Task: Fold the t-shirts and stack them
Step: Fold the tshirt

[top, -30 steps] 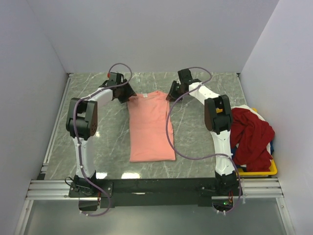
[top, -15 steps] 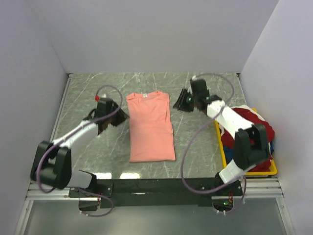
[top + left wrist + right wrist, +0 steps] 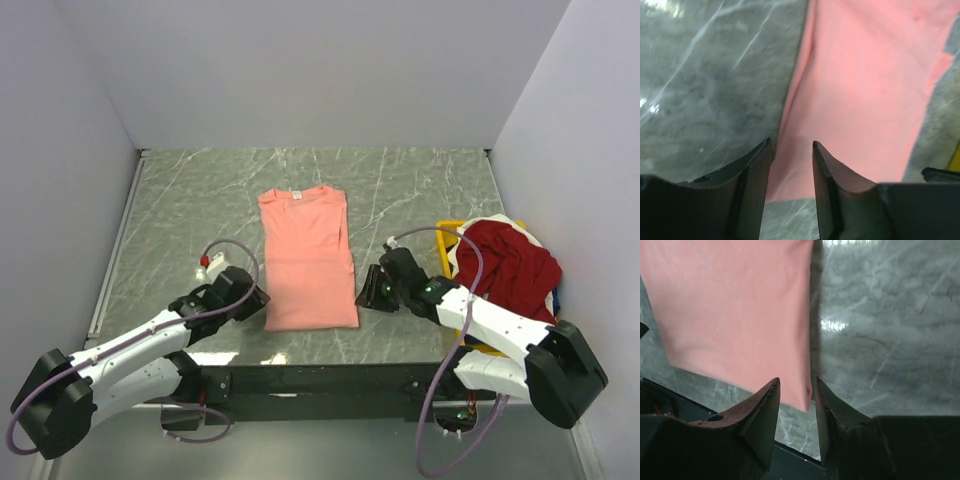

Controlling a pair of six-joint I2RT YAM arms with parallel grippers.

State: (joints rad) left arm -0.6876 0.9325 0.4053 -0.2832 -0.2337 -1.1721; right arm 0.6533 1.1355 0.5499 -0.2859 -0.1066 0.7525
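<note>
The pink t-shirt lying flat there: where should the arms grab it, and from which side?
Probably its two near hem corners: the pink t-shirt lies flat, a long strip, so only thin edges offer purchase. The left gripper would slide in low from the left, the right gripper from the right.

White arms (image 3: pixel 135 348), black joints (image 3: pixel 568 372), looping purple cables (image 3: pixel 437 400).

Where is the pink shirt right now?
From above, the pink shirt lies flat in the middle of the table, the left pincer by its near left corner, the right pincer by its near right corner.
</note>
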